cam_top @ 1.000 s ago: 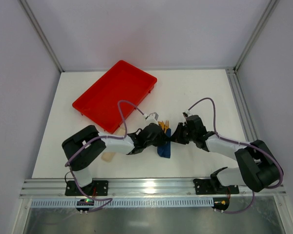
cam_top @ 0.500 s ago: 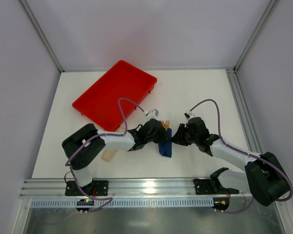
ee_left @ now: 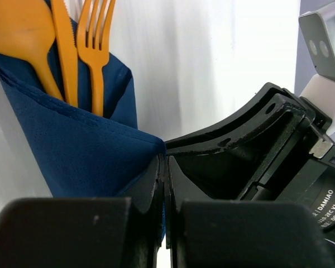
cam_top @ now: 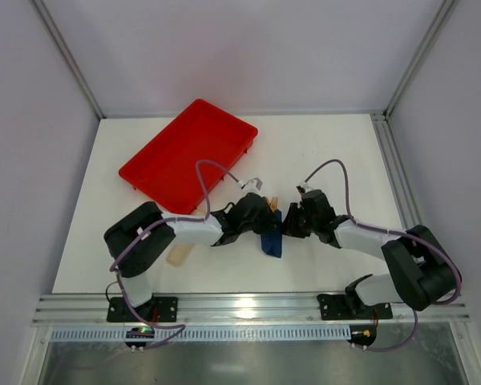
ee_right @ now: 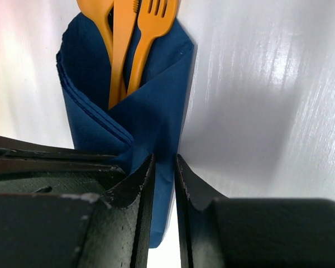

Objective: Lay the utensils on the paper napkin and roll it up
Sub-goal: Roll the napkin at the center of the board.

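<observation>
While three orange utensils (ee_right: 125, 33) lie bundled in the paper napkin (ee_right: 151, 111), which is folded over them at mid-table with their heads poking out, the left gripper (ee_left: 164, 162) pinches one fold with its jaws fully together. The right gripper (ee_right: 164, 162) stands at the opposite edge with its jaws a narrow gap apart, not pinching it. Placement looks done; the roll appears half-made and needs tightening. The red tray (cam_top: 188, 152) sits well apart.

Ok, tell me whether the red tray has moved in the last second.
No. The red tray lies just as before, its far corner equally close to the back edge of the table.
</observation>
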You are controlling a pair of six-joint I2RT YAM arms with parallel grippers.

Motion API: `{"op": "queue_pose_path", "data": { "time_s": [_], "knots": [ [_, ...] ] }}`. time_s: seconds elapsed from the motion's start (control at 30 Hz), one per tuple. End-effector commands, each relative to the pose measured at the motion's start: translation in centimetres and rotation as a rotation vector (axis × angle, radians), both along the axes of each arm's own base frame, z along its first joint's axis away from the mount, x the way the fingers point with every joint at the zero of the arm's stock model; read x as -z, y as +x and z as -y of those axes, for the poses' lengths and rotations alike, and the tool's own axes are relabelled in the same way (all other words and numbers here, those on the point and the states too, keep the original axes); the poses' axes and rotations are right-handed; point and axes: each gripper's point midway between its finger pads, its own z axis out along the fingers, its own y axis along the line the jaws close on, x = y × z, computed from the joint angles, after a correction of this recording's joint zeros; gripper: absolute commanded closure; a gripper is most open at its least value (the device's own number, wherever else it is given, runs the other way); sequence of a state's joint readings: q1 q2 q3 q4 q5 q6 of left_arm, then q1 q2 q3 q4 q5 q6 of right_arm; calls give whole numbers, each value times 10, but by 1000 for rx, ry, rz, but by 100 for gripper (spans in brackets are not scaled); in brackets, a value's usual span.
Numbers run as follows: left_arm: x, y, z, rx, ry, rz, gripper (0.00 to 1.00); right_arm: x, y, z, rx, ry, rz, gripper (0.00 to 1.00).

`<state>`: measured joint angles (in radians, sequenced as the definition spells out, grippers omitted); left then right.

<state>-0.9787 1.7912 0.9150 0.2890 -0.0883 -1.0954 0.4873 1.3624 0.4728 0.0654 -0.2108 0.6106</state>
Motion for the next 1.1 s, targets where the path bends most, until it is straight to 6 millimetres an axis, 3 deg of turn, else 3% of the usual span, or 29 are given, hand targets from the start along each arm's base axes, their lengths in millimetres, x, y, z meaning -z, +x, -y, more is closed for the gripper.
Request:
{"op": "queue_pose_path", "data": {
  "time_s": [0.0, 0.23, 0.47, 0.73, 1.07],
  "knots": [
    [-15, 5, 18, 44, -77, 35, 100, -10, 13, -10, -38, 26, 75, 79],
    [-22, 5, 30, 71, -98, 26, 100, -12, 17, -21, -60, 64, 59, 82],
    [-9, 7, 29, 29, -87, -21, 100, -13, 15, -22, -76, 61, 44, 82],
    [-2, 21, 25, -38, -17, -14, 100, -3, 9, -13, -84, 19, 28, 81],
    [-6, 34, 38, -63, 23, -59, 99, 1, 3, 1, -50, -23, 32, 81]
  ]
}}
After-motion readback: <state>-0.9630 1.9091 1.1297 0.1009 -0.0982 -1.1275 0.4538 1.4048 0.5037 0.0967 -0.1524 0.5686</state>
